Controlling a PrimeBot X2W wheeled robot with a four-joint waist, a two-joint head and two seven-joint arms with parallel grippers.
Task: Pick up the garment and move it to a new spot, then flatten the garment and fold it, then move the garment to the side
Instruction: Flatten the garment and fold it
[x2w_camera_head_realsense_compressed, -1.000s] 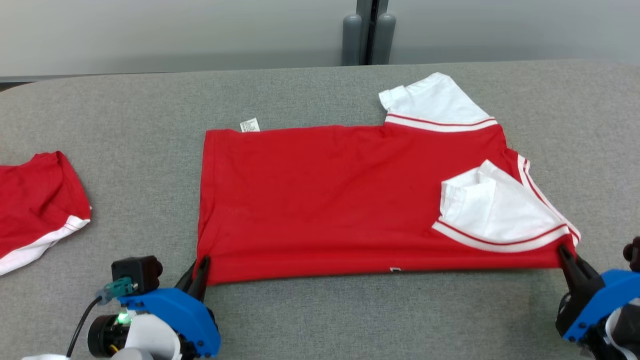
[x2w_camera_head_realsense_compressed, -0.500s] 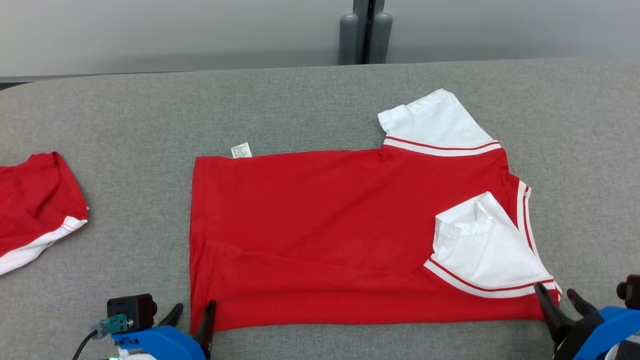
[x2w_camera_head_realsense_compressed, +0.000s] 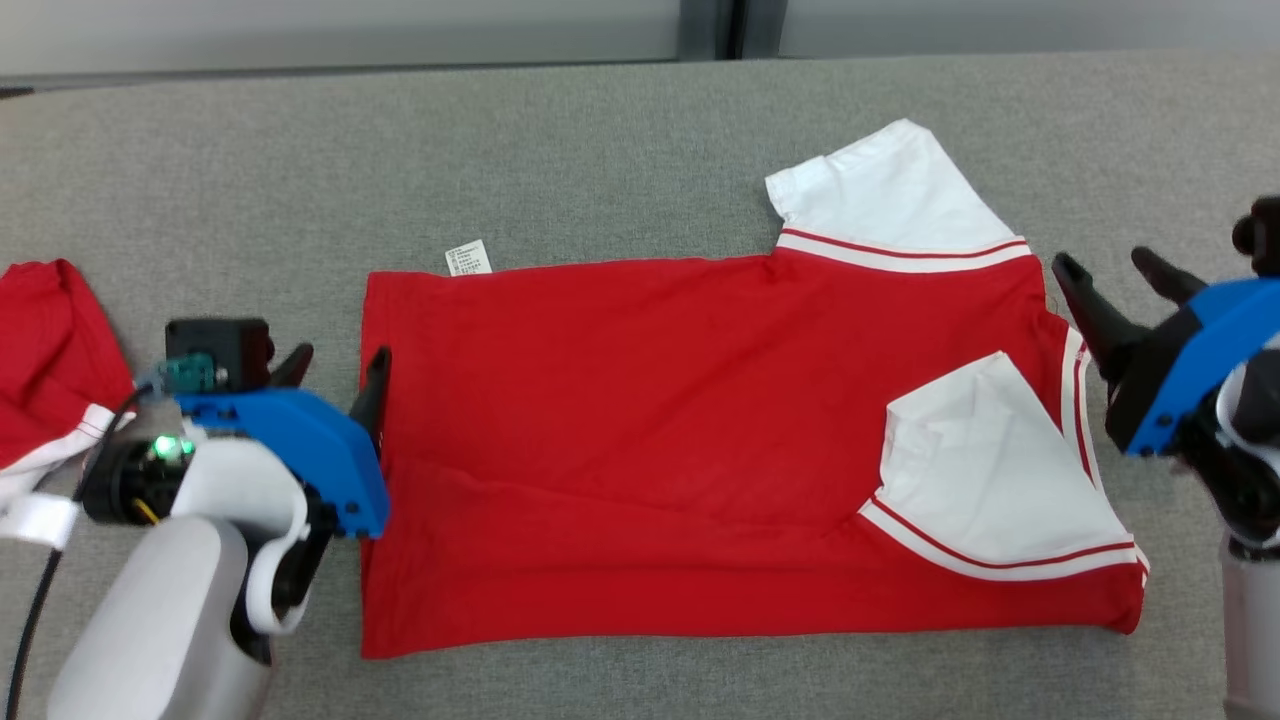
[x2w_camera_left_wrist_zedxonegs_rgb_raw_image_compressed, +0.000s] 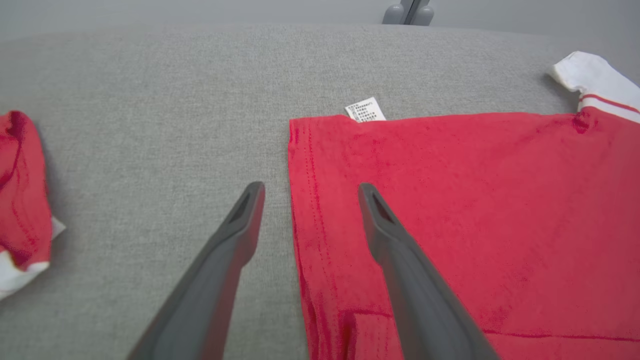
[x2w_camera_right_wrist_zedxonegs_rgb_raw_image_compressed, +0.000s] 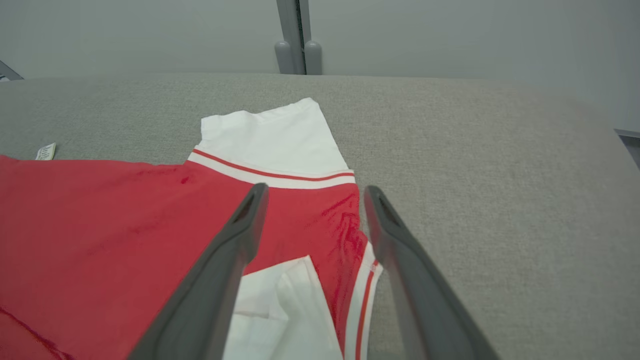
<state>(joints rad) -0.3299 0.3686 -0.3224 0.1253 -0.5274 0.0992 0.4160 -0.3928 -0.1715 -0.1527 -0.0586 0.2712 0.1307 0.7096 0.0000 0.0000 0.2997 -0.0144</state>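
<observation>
The garment (x2w_camera_head_realsense_compressed: 640, 430) is a red shirt with white sleeves, lying flat on the grey table, folded lengthwise, with one white sleeve (x2w_camera_head_realsense_compressed: 985, 470) laid over the red body. A white label (x2w_camera_head_realsense_compressed: 468, 259) sticks out at its far left corner. My left gripper (x2w_camera_head_realsense_compressed: 335, 362) hovers open over the shirt's left hem (x2w_camera_left_wrist_zedxonegs_rgb_raw_image_compressed: 300, 200), one finger on each side of that edge. At the shirt's right end my right gripper (x2w_camera_head_realsense_compressed: 1118, 270) is open above the shoulder (x2w_camera_right_wrist_zedxonegs_rgb_raw_image_compressed: 340, 215), holding nothing.
A second red garment with white trim (x2w_camera_head_realsense_compressed: 45, 370) lies bunched at the table's left edge, close to my left arm. Bare grey table (x2w_camera_head_realsense_compressed: 600, 150) stretches behind the shirt. A wall with a grey post (x2w_camera_right_wrist_zedxonegs_rgb_raw_image_compressed: 295, 40) stands past the far edge.
Both grippers opened and let go of the shirt's near corners, then rose and moved toward its far side. The shirt now lies flat by itself. The head camera tilted down.
</observation>
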